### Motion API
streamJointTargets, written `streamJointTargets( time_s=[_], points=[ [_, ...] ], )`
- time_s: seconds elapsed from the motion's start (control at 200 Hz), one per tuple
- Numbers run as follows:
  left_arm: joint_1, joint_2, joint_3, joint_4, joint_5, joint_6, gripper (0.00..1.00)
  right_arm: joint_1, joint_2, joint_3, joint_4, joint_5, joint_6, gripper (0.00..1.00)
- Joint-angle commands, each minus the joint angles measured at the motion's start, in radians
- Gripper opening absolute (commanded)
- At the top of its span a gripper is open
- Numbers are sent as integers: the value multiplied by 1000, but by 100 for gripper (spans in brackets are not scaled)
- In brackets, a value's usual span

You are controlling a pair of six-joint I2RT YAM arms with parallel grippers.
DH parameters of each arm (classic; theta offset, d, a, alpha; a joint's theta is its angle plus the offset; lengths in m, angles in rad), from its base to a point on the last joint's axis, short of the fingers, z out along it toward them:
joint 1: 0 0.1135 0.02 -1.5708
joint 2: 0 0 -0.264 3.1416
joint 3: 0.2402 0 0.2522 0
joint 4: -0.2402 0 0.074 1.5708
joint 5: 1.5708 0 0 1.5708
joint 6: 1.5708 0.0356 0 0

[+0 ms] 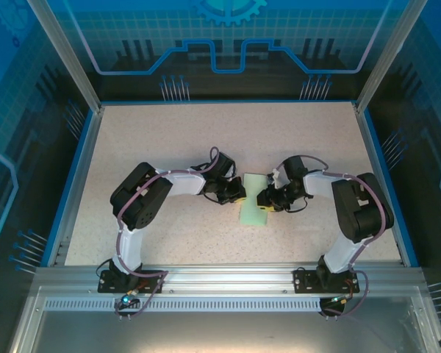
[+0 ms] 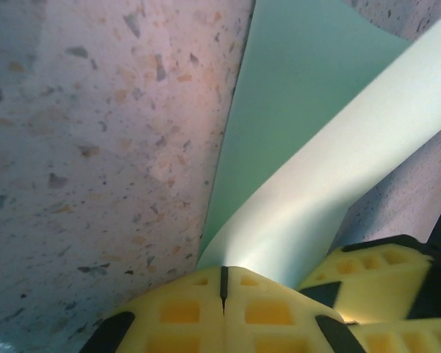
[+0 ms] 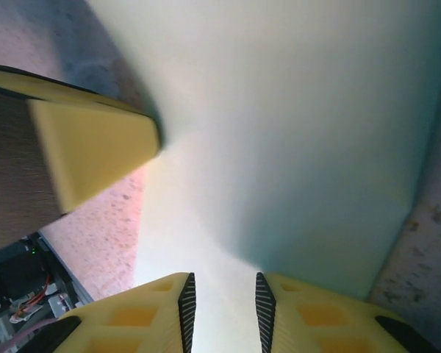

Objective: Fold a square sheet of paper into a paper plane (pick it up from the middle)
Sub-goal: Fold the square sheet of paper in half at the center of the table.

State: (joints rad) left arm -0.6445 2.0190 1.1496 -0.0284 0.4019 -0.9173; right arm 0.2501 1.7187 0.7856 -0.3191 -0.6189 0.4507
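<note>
Left gripper [image 2: 223, 273]: fingers pressed together, pinching the paper sheet [image 1: 253, 190] at its edge. Right gripper [image 3: 222, 287]: fingers apart, paper in the gap. Sheet folded, mid-table [image 1: 206, 140], long axis running away from the bases.

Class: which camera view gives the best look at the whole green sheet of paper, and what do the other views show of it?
Top external: the sheet of paper shows almost whole, between the left gripper and right gripper. The left wrist view gives one flat green part and a raised flap; the right wrist view, a close pale stretch.
</note>
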Motion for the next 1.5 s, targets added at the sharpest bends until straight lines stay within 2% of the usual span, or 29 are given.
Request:
streamJointTargets(
  time_s=[0.0,0.105,0.36,0.715,0.85,1.235,1.495],
  points=[
    [-8,49,4,-87,-6,17,1,9,37,-22,-11,46,-6,31],
    [-8,49,5,-87,-6,18,1,11,38,-18,-23,35,-2,31],
    [-10,48,9,-93,-3,21,1,63,-97,-20,-28,-6,31,32],
    [-10,51,13,-91,0,24,1,86,-58,-115,50,72,99,32],
    [-10,54,15,-94,2,26,1,86,-32,-114,66,52,100,32],
    [-10,59,28,-104,3,33,1,88,-177,-149,54,-7,113,34],
    [-10,61,31,-113,3,38,1,92,-110,-199,93,15,126,35]
  ],
)
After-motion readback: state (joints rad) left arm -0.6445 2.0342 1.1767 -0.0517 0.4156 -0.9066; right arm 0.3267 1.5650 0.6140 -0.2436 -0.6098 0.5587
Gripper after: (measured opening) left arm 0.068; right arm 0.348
